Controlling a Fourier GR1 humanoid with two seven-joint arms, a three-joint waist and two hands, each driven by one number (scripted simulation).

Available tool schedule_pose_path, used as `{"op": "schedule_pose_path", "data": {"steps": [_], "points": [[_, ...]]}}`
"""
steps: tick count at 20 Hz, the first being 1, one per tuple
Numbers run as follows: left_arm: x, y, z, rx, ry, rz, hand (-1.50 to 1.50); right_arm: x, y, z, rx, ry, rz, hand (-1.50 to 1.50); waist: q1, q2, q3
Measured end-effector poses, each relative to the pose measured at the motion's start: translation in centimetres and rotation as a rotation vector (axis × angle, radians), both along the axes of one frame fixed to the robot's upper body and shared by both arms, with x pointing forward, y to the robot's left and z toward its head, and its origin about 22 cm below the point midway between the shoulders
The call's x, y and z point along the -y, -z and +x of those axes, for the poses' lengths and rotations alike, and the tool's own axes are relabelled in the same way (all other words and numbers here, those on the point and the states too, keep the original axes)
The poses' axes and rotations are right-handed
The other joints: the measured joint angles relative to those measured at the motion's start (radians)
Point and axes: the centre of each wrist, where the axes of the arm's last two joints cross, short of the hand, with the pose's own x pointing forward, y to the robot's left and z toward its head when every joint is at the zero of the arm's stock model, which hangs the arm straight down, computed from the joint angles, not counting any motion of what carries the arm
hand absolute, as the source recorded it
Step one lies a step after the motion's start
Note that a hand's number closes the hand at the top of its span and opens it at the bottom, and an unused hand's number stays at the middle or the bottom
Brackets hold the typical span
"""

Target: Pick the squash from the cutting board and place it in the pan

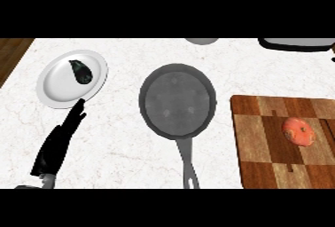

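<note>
Squash (298, 131), orange and roundish, seen at right of frame on checkered wooden cutting board (262, 146); no clear long axis shown. Pan (177, 101) placed mid-frame, nothing held in it, handle pointed toward lower edge. Left robot hand (60, 144) seen lower left, fingers straight, nothing held, fingertips at rim of white plate (59, 88) by which dark vegetable (80, 72) is carried. Squash lies far right of that hand, across pan. Right robot hand not shown; judged nearer side for pickup. Desk (118, 146) marbled white.

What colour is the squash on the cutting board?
The squash is orange-red with paler patches, seen best in the head view, on the brown checkered cutting board.
</note>
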Motion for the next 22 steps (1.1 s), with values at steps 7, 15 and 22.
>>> {"op": "schedule_pose_path", "data": {"steps": [7,15,22], "points": [[-0.4,-0.2,-0.2,-0.002,-0.018,-0.001,0.0,-3.5,-1.6,3.2,-0.067,-0.154,-0.146,-1.5,-0.017,-0.005,-0.002],[-0.4,0.2,-0.6,-0.004,-0.026,-0.007,0.0,-7.8,-1.3,6.0,-0.157,-0.231,-0.288,-1.5,-0.034,-0.009,-0.003],[-1.5,0.2,-0.8,-0.003,-0.045,0.002,0.0,-11.0,-0.8,6.1,-0.209,-0.316,-0.469,-1.5,-0.046,-0.012,-0.003]]}}
